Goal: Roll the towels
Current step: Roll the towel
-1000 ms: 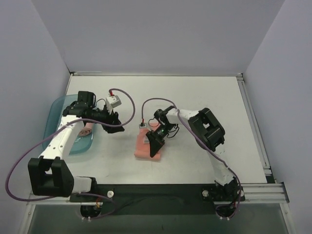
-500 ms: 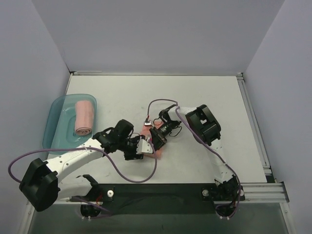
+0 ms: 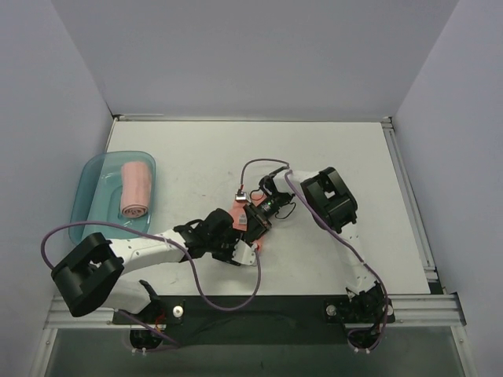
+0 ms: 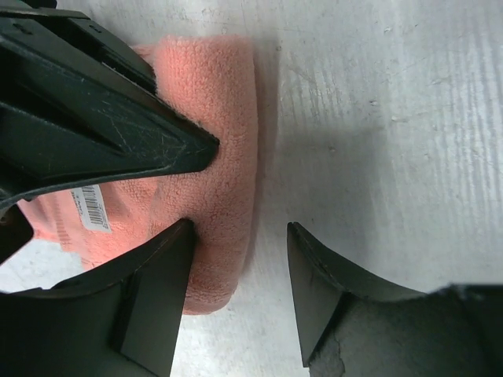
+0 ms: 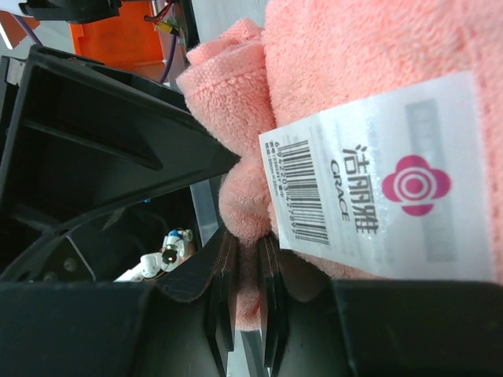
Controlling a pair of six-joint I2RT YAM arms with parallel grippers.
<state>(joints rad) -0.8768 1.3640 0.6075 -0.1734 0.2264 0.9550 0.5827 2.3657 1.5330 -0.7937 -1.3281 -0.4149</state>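
Observation:
A salmon-pink towel (image 4: 216, 110) lies bunched on the white table; only a sliver of it (image 3: 236, 213) shows between the two grippers in the top view. My right gripper (image 5: 247, 294) is shut on a fold of this towel (image 5: 346, 86), next to its white barcode label (image 5: 369, 188). My left gripper (image 4: 238, 236) is open at the towel's near edge, with one finger (image 4: 157, 267) on the fabric and the other over bare table. A rolled towel (image 3: 135, 188) lies in the teal tray (image 3: 90, 200).
The two grippers (image 3: 240, 234) (image 3: 255, 221) are crowded together at the table's middle. The right gripper's black finger (image 4: 118, 133) presses the towel in the left wrist view. Purple cables loop around both arms. The tray stands at the left edge.
My left arm has swung from the tray to the towel at the middle. The rolled towel now lies uncovered in the tray. The towel on the table is still pinched by the right gripper.

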